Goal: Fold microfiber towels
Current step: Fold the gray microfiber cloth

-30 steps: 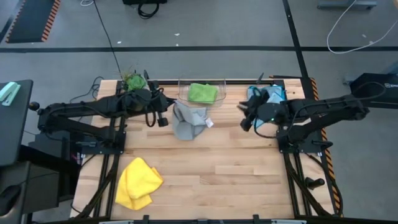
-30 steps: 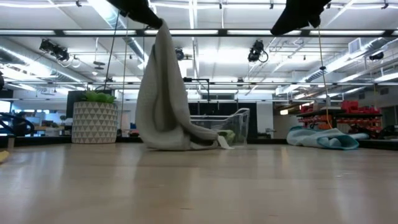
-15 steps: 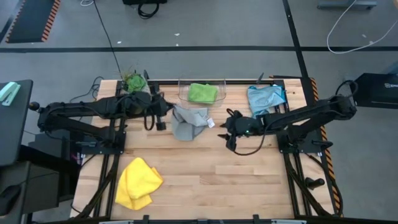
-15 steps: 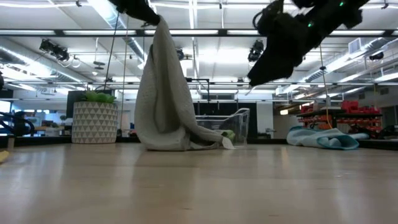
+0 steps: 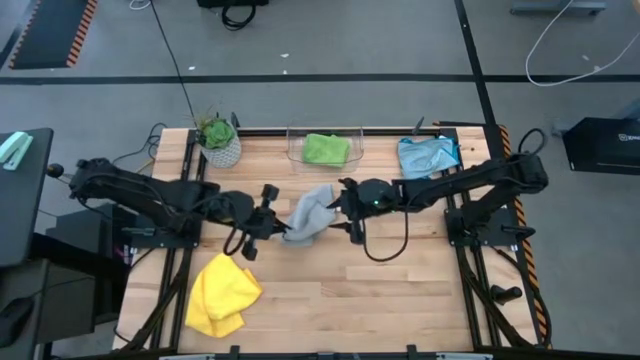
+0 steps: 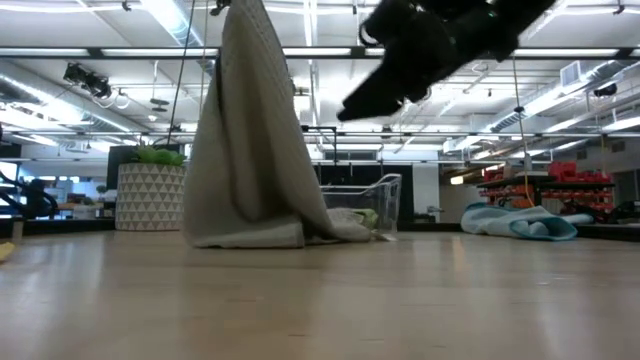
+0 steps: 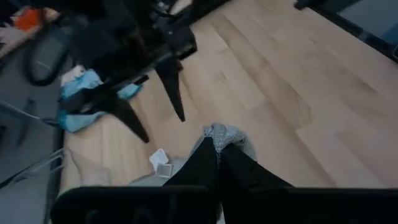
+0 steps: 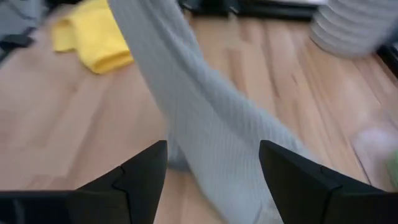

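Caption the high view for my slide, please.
Left gripper lifts the grey towel mid-table while the open right gripper reaches it.

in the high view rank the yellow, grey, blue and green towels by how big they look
1. yellow towel, largest
2. grey towel and blue towel, too alike to rank; the grey one is lifted and bunched
3. green towel, smallest

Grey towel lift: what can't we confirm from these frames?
- Low view: left gripper's hold on the grey towel is cut off by the top edge.
- Right wrist view: motion blur; unclear whether the open right gripper touches the towel.
- High view: towel's far corner is hidden under the right gripper.
- Green towel: fold state is too small to tell.
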Robot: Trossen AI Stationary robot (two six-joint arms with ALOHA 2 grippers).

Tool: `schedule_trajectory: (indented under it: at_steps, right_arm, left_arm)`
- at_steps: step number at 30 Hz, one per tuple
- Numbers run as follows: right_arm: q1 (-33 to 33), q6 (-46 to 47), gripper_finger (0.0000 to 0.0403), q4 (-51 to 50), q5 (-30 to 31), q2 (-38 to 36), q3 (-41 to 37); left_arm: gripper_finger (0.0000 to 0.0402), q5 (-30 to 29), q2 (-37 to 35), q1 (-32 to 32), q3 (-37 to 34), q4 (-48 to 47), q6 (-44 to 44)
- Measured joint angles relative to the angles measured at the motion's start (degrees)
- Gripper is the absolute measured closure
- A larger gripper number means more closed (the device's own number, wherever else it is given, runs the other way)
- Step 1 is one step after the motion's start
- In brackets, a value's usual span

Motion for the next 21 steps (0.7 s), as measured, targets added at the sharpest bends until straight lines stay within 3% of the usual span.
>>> schedule_trajectory:
  at_steps: [10, 14, 17, 21]
  right_arm:
    - [-0.27, -8.76, 0.0129, -1.16, -14.58, 10.29, 14.35]
    - [-1.25, -10.67, 0.0134, -6.67, -20.29, 13.50, 19.63]
    - [-1.69, -12.20, 0.0148, -11.24, -25.51, 14.26, 21.27]
    - [-1.42, -13.15, 0.0188, -13.40, -26.29, 14.12, 20.68]
  left_arm:
    - [0.0394, -0.06, 1.88, -1.75, 2.31, 0.04, -0.40]
    - [0.0393, -0.20, 1.88, -1.72, 2.31, -0.44, -1.67]
    - [0.0393, -1.71, 1.85, -1.76, 2.30, -1.72, -2.86]
    - [0.0394, -3.10, 1.61, -1.72, 2.29, -2.61, -3.21]
